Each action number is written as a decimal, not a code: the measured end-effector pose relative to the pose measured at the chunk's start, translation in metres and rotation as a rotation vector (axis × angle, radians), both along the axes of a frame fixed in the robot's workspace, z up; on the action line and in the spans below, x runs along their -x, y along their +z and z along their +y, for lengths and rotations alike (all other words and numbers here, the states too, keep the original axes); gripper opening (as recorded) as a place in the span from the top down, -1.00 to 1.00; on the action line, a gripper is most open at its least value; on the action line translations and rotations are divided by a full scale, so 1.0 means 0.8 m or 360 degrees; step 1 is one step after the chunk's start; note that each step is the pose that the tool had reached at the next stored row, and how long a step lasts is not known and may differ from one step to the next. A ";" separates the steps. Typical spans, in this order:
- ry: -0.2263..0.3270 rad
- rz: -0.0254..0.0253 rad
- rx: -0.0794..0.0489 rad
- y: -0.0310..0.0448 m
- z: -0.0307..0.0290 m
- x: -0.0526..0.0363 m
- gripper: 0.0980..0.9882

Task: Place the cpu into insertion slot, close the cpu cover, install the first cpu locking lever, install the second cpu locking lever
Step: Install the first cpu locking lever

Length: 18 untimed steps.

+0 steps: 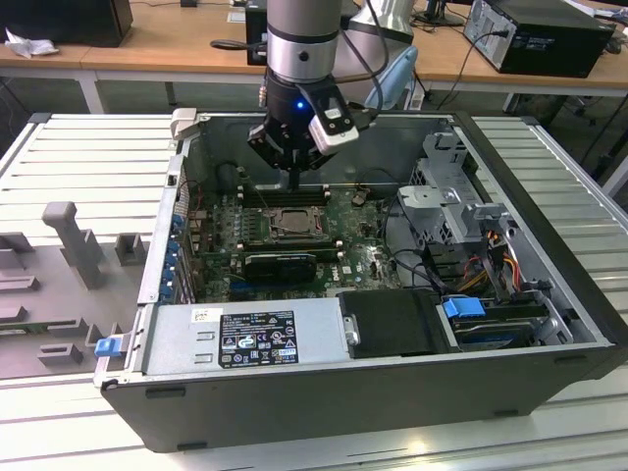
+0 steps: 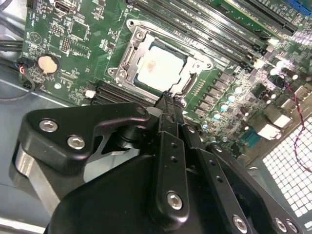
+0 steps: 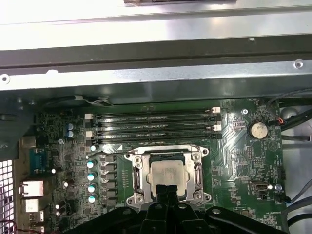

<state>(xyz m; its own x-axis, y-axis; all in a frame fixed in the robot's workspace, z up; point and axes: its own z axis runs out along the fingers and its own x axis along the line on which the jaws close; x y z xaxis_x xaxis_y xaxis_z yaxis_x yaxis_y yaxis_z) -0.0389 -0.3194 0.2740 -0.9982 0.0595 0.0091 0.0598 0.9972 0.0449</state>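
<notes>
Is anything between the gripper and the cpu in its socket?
Nothing visible. The gripper hangs at the edge of the cpu, which lies in the insertion slot, framed by the cpu cover.

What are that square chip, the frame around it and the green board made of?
The cpu looks topped with matte silver-grey metal: dull, even sheen. The cpu cover around it seems thin bright sheet metal, probably steel, glinting at edges. The motherboard looks like green-coated rigid laminate; its core cannot be told.

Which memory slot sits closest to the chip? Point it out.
The memory slot right beside the metal cover on each side; the others lie farther from the chip.
</notes>
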 end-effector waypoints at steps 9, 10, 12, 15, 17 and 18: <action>0.0007 0.00001 0.0000 0.0000 0.0000 0.009 0.98; 0.0007 0.00002 0.0000 0.0000 0.0000 0.010 0.98; 0.0007 0.00002 0.0000 0.0000 -0.0001 0.013 0.98; 0.0008 0.00002 0.0000 -0.0003 0.0000 0.020 0.98; 0.0008 -0.00007 -0.0001 -0.0012 -0.0001 0.027 0.98; 0.0008 -0.00020 -0.0001 -0.0021 0.0000 0.033 0.98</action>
